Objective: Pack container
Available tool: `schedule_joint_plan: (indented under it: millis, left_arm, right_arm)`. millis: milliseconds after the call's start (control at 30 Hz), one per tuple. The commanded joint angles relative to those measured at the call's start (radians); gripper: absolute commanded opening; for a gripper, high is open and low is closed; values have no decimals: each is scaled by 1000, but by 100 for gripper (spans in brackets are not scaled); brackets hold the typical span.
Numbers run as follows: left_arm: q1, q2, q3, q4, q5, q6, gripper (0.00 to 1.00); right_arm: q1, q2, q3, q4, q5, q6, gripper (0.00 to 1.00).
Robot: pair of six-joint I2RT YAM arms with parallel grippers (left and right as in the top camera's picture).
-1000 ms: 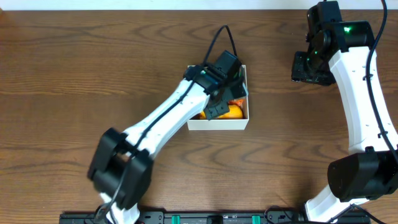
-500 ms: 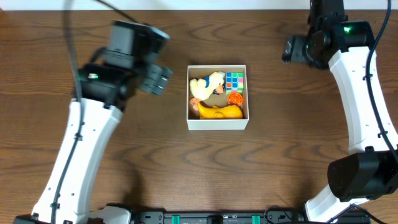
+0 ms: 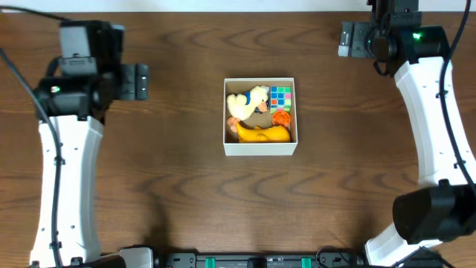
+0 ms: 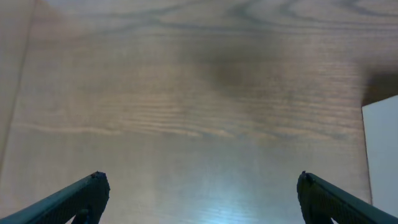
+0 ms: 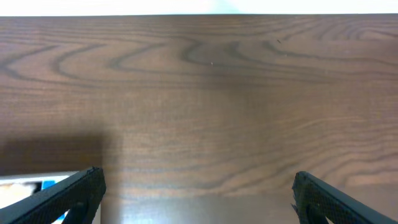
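The container (image 3: pixel 260 147), a white-walled box with a brown inside, sits in the middle of the table. It holds a cream plush duck (image 3: pixel 249 100), a yellow-orange toy (image 3: pixel 260 134), a colourful cube (image 3: pixel 280 95) and a small orange piece (image 3: pixel 281 117). My left gripper (image 3: pixel 140 80) hangs open well to the left of the box, and nothing is between its fingers (image 4: pixel 78 200). Only the box's white wall (image 4: pixel 382 155) shows in the left wrist view. My right gripper (image 3: pixel 346 39) is open and empty at the far right, with a corner of the box (image 5: pixel 37 182) at its lower left.
Brown wood-grain table (image 3: pixel 178 193) surrounds the box on all sides. The table's far edge (image 5: pixel 199 15) runs just beyond the right gripper. A dark rail (image 3: pixel 260 260) lies along the near edge between the two arm bases.
My left arm has drawn back from over the container to the far left, and its jaws have opened. The right gripper has opened too and shifted slightly toward the far edge.
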Motion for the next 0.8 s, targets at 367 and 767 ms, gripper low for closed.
schedule_joint_plan:
  millis: [367, 767]
  left_arm:
    - [17, -441, -504, 266, 58, -11, 98]
    - [-27, -967, -932, 347, 58, 68, 98]
  right_arm:
    - [-10, -537, -432, 38, 10, 33, 97]
    - [-10, -1091, -1036, 69, 74, 219, 99]
